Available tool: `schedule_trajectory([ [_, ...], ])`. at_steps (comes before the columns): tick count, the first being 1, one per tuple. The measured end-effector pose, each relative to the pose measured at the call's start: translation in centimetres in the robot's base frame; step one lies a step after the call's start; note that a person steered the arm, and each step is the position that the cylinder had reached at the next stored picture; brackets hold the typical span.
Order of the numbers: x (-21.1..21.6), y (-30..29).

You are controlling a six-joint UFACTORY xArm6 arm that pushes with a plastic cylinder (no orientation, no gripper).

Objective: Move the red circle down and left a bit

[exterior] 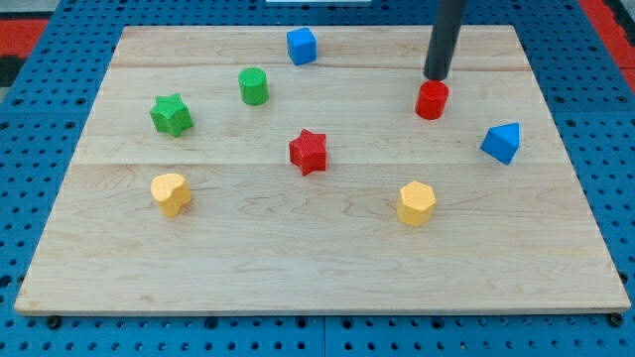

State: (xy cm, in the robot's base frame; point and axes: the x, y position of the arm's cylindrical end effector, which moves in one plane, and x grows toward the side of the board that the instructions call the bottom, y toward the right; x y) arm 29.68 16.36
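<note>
The red circle (431, 100) is a short red cylinder on the wooden board, right of centre near the view's top. My tip (436, 77) stands just above it in the view, at its top edge and close to touching it. The dark rod rises from there out of the view's top.
On the wooden board (317, 278) also lie a red star (309, 151), a blue triangle (501, 143), a yellow hexagon (416, 203), a yellow heart-like block (171, 193), a green star (171, 114), a green cylinder (253, 86) and a blue cube (302, 46). Blue pegboard surrounds the board.
</note>
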Motion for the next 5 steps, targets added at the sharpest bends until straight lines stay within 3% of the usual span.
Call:
schedule_trajectory([
  [1,4.4,3.4],
  [2,5.4,0.8],
  [3,3.0,1.0],
  [5,4.6,-5.3],
])
